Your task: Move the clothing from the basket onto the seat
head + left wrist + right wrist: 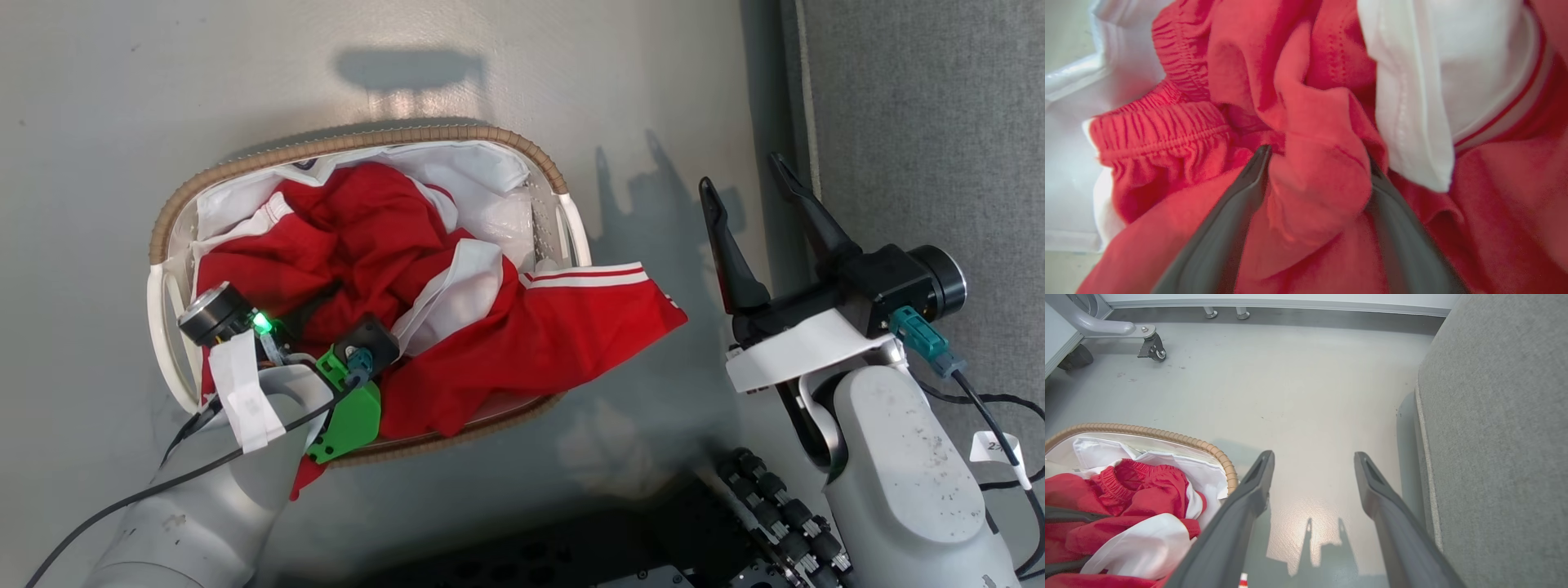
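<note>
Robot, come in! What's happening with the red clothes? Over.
Left gripper open, straddling a red fold. Right gripper open above the floor. Clothing in basket, one piece hanging out. No obstacle seen toward seat.

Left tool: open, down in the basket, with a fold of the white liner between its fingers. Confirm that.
One thing is wrong: the fold is of the red clothing, as the left wrist view shows. The rest stands: the left tool is open, down in the basket.
</note>
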{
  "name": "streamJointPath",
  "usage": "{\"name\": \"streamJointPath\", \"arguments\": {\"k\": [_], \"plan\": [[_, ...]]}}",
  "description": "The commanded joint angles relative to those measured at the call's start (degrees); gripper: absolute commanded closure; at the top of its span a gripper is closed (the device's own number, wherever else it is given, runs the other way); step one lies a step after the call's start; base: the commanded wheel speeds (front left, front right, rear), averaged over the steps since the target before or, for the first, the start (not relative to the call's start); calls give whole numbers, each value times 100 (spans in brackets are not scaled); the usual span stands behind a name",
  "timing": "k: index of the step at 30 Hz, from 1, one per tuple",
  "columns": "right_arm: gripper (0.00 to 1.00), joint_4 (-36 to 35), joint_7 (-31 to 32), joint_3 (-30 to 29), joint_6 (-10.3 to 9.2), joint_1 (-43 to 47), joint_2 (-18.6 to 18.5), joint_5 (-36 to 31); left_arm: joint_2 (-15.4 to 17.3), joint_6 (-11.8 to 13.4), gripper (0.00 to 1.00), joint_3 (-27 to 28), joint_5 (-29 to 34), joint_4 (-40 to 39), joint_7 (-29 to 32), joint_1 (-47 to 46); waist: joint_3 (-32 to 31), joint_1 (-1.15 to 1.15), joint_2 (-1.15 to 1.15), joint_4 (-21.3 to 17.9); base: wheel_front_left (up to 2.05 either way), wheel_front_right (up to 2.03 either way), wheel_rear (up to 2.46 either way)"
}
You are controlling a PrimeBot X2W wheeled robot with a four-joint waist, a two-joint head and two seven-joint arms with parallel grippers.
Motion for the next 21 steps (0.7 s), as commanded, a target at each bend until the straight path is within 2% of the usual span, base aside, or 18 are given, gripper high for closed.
{"name": "streamJointPath", "arguments": {"k": [1,2,3,10,21], "plan": [[0,5,-27,-7,-4,-59,0,-12,-20,16,51,-19,-31,24,-5,-65,-7,0,0,8,0,0,0],[0,17,-27,-11,-4,-68,-1,-10,-39,8,73,-26,-55,3,-5,-39,-28,0,0,10,0,0,0],[0,30,-27,-27,-4,-76,-3,-12,-51,21,100,-7,-117,-12,-5,13,-65,0,0,16,0,0,0],[0,194,-27,62,-4,-21,4,-39,-47,-66,100,-35,-382,-227,-5,375,-602,0,0,20,0,0,0],[0,495,-27,191,-4,386,-4,49,-27,-23,100,158,-940,-839,-5,1283,-2002,0,0,139,0,0,0]]}}
